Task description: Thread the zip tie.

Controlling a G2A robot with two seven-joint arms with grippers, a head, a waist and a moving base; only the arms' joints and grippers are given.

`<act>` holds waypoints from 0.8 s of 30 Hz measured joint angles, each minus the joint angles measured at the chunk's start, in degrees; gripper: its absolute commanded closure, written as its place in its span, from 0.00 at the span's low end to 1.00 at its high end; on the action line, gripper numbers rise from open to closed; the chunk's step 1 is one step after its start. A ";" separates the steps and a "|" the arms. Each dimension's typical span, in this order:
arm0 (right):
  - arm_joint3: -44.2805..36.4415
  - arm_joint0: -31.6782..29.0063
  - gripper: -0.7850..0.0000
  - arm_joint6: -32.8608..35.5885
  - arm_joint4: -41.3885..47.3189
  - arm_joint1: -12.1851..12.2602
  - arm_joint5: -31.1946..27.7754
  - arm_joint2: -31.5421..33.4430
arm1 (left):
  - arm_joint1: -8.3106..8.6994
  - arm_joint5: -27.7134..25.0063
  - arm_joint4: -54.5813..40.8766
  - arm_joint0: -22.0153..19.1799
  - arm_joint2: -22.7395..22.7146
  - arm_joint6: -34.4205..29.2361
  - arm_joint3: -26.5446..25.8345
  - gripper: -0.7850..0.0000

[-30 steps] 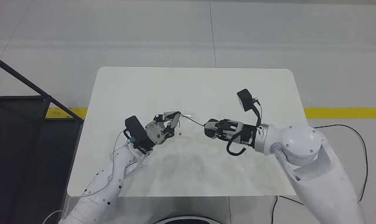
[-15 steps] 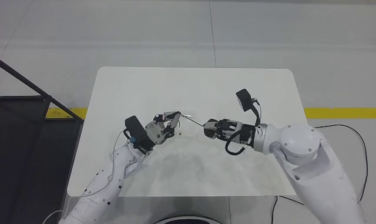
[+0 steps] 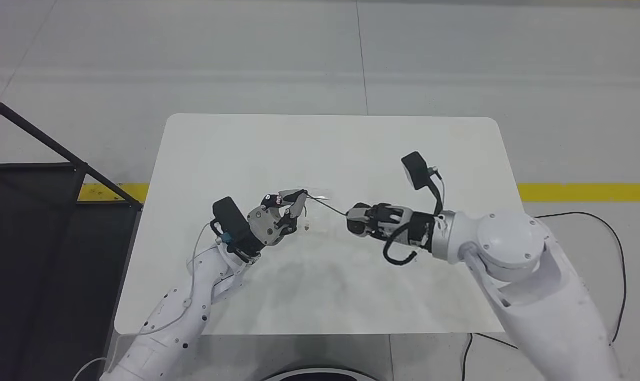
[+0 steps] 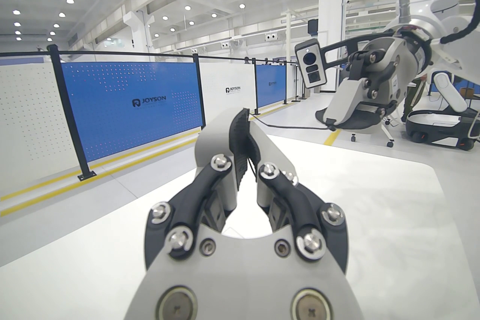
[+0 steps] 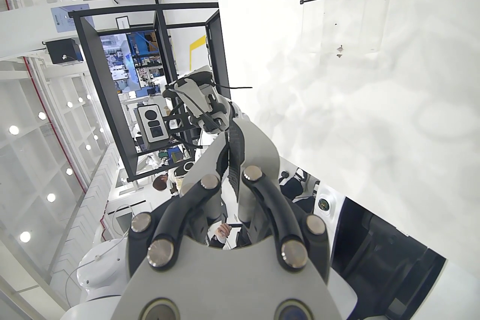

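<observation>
Pinches thin black plastic zip tie in left gripper, fingers pressed together, at top-view centre | points long axis lower-right toward right gripper, fingers pressed together, far end pinched between them.

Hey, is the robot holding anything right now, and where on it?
Yes, a zip tie, stretched between both arms: the left gripper pinches it near one end, the right gripper at the other.
</observation>
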 measured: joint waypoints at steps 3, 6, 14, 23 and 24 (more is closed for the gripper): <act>-0.02 0.00 1.00 -0.03 0.03 0.03 -0.03 -0.05 | 0.00 0.00 0.00 0.00 0.00 0.00 0.00 1.00; 0.10 0.21 1.00 -0.14 0.20 0.02 0.11 -0.23 | 0.00 0.00 0.00 0.00 0.00 0.00 0.00 1.00; 0.43 0.74 1.00 -0.47 1.02 -0.08 -0.20 -0.64 | 0.00 0.00 0.00 0.00 0.00 0.00 0.00 1.00; 0.84 0.80 1.00 -1.00 2.70 -0.20 -1.60 -0.57 | 0.00 0.00 0.00 0.00 0.00 0.00 0.00 1.00; 0.88 0.79 1.00 -1.05 2.96 -0.22 -1.77 -0.55 | 0.00 0.00 0.00 0.00 0.00 0.00 0.00 1.00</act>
